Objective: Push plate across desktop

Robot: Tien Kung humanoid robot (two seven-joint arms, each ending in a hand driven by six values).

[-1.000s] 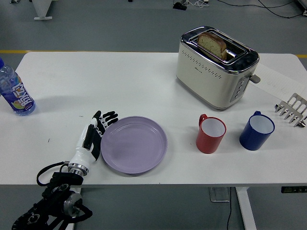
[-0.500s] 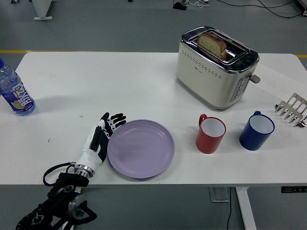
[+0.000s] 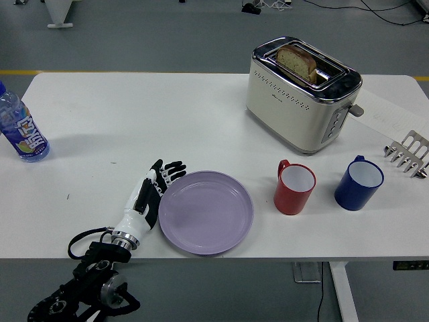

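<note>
A lilac plate (image 3: 206, 212) lies flat near the table's front edge, left of centre. My left hand (image 3: 153, 192) comes in from the lower left and rests against the plate's left rim, fingers stretched out flat and holding nothing. The hand's black palm and fingers run along the rim. My right arm does not show in the head view.
A red mug (image 3: 294, 187) stands just right of the plate, with a blue mug (image 3: 359, 182) beyond it. A cream toaster (image 3: 301, 94) holding bread sits at the back right. A metal rack (image 3: 409, 153) lies at the right edge, a blue bottle (image 3: 21, 127) at the far left.
My left hand has slid to the right along the table, pushing the plate with it. The plate now lies closer to the red mug.
</note>
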